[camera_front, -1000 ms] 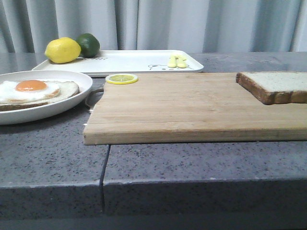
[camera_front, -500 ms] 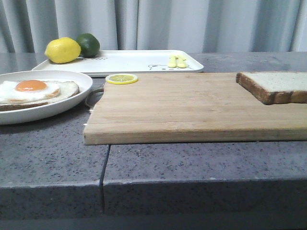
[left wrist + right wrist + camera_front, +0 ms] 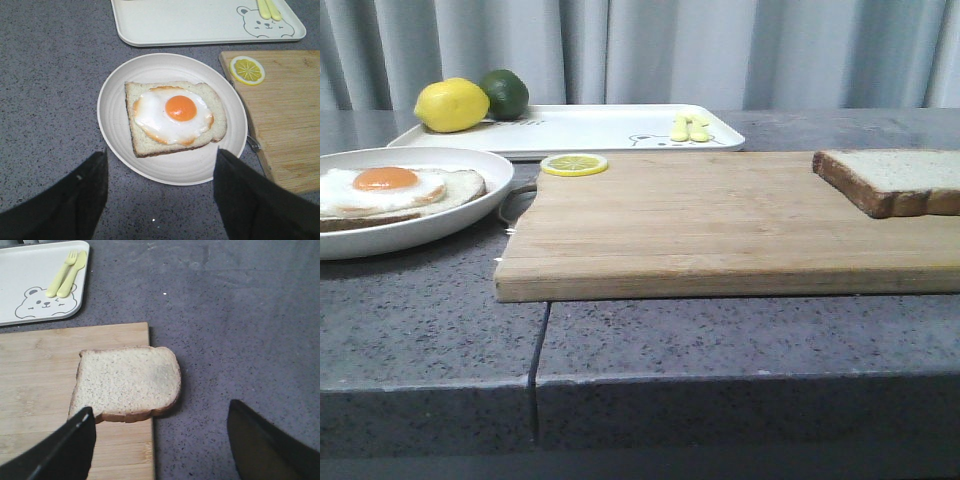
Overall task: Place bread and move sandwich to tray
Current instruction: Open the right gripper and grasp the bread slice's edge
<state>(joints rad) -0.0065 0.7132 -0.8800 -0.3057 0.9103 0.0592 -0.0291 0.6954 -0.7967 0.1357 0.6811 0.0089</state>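
Observation:
The bread (image 3: 900, 180) (image 3: 127, 382) is a thick pale slice with a dark crust, lying on the right end of the wooden cutting board (image 3: 720, 225), its edge overhanging the board's side. My right gripper (image 3: 160, 425) hovers open above and just short of it, holding nothing. The sandwich (image 3: 390, 192) (image 3: 172, 117), one slice bearing a fried egg, sits on the round white plate (image 3: 470, 215) (image 3: 115, 95) at the left. Open and empty, my left gripper (image 3: 160, 167) hangs over the plate's near rim. The white tray (image 3: 610, 128) (image 3: 200, 22) lies at the back.
A lemon (image 3: 450, 105) and an avocado (image 3: 505, 93) rest on the tray's far left end. Yellow cutlery (image 3: 688, 128) (image 3: 65, 275) lies on its right end beside a bear drawing (image 3: 257, 22). A lemon slice (image 3: 574, 164) sits on the board's back left corner.

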